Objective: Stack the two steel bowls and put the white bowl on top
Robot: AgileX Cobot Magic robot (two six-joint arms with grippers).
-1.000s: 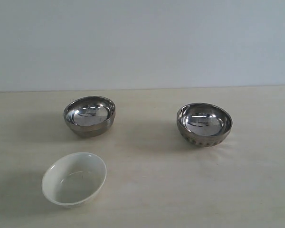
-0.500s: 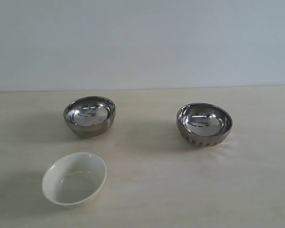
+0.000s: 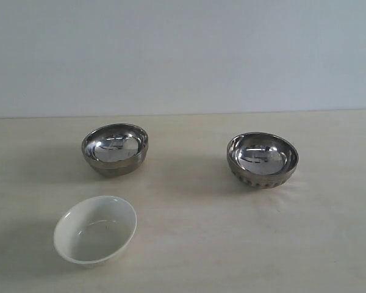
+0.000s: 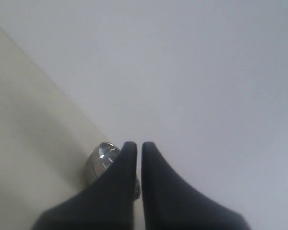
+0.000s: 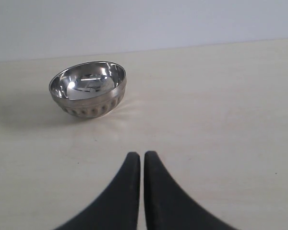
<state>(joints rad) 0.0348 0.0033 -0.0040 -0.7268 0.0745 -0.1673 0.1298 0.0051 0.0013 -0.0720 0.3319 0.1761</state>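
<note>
On the table [image 3: 232,244] three bowls are set apart, unstacked: the white bowl [image 3: 95,229] nearest at left, the smooth bowl [image 3: 114,149] behind it, the ribbed bowl [image 3: 262,160] at right. The left gripper [image 4: 135,146] and right gripper [image 5: 142,155] are seen pinched narrow, holding nothing.

Ahead of my right gripper [image 5: 142,154], matt black: a ribbed, mirror-polished round steel bowl [image 5: 88,89]; smooth-sided polished steel bowl [image 3: 114,149]; glossy white ceramic bowl [image 3: 95,229]; matt pale tabletop [image 3: 232,244].
</note>
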